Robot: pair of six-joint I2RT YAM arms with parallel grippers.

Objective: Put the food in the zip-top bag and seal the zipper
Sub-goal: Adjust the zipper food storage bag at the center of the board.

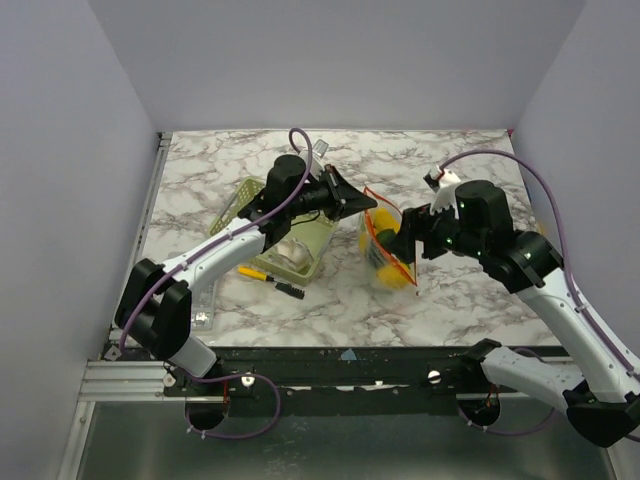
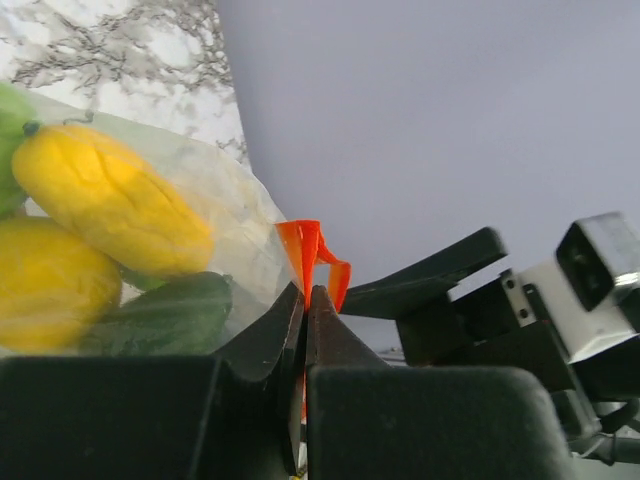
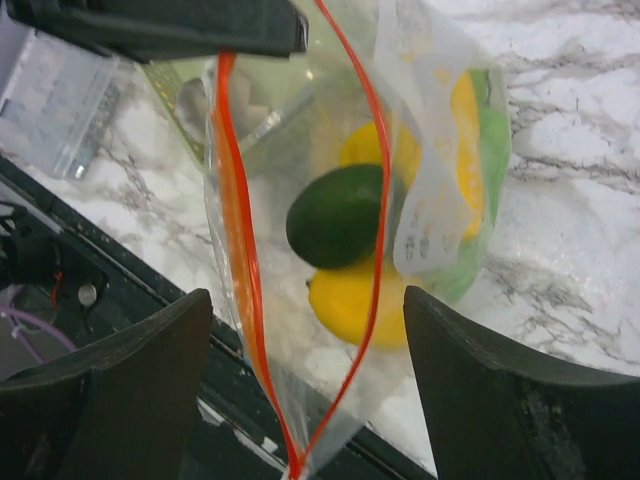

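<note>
1. Left gripper (image 2: 305, 297) was clamped shut on the zipper (image 2: 308, 245).
2. Right gripper (image 3: 305, 310) gaped wide, straddling the bag (image 3: 430, 220).
3. Food (image 3: 337, 214) sat inside the bag, mid-table, right of the basket (image 1: 243, 200).

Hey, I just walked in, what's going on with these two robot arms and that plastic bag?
The left tool is pinched shut on one end of the orange-red zipper, holding up the rim of the zip-top bag on the marble table. The right tool is open, with its fingers on either side of the bag's mouth. Yellow, light green and dark green food is already inside. The zipper gapes open, so sealing is not yet done.
</note>
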